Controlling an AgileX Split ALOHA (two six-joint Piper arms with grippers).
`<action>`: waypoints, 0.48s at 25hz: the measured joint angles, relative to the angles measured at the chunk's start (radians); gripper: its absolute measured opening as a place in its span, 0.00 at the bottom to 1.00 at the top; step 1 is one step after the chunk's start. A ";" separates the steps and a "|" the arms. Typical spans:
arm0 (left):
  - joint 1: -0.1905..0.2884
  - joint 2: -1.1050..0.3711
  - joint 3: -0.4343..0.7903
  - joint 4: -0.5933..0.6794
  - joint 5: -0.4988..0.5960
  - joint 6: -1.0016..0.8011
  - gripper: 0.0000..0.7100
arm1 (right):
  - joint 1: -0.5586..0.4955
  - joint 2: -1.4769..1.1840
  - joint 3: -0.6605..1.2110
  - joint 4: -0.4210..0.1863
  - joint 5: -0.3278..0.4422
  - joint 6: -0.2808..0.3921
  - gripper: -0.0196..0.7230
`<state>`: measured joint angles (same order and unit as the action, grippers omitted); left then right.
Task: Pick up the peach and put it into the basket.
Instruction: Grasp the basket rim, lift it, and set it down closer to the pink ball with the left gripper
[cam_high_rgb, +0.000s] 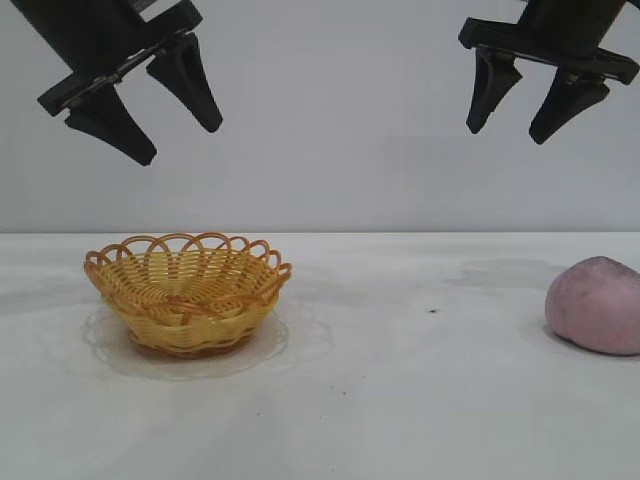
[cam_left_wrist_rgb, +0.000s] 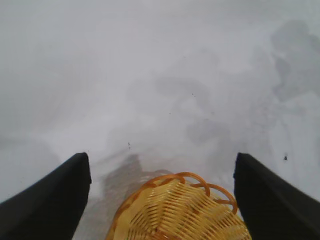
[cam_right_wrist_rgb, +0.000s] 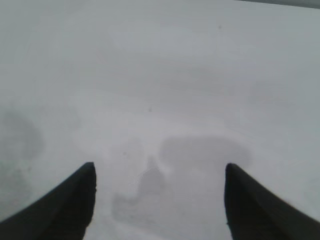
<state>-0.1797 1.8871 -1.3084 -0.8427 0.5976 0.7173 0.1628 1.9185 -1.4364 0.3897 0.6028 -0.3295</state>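
Note:
The peach (cam_high_rgb: 597, 305), dusty pink and rounded, lies on the white table at the far right edge of the exterior view. The basket (cam_high_rgb: 187, 292), yellow wicker with an orange looped rim, stands on the table at the left; it is empty. Its rim also shows in the left wrist view (cam_left_wrist_rgb: 182, 212). My left gripper (cam_high_rgb: 182, 142) hangs open and empty high above the basket. My right gripper (cam_high_rgb: 506, 132) hangs open and empty high up, above and a little left of the peach. The peach is out of view in both wrist views; the right wrist view shows my right gripper (cam_right_wrist_rgb: 157, 172) over bare table.
The white table (cam_high_rgb: 400, 400) stretches between basket and peach, with faint smudges and a small dark speck (cam_high_rgb: 432, 311). A plain grey-white wall stands behind.

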 joint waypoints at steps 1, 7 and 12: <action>0.000 0.000 0.000 0.000 0.000 0.000 0.74 | 0.000 0.000 0.000 0.000 0.000 0.000 0.63; 0.000 0.000 0.000 0.000 0.000 0.000 0.74 | 0.000 0.010 0.000 0.000 0.009 0.000 0.63; 0.000 0.000 -0.005 0.008 0.017 0.000 0.74 | 0.000 0.010 0.000 0.000 0.011 0.000 0.63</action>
<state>-0.1797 1.8871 -1.3134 -0.8351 0.6148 0.7173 0.1628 1.9280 -1.4364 0.3897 0.6142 -0.3295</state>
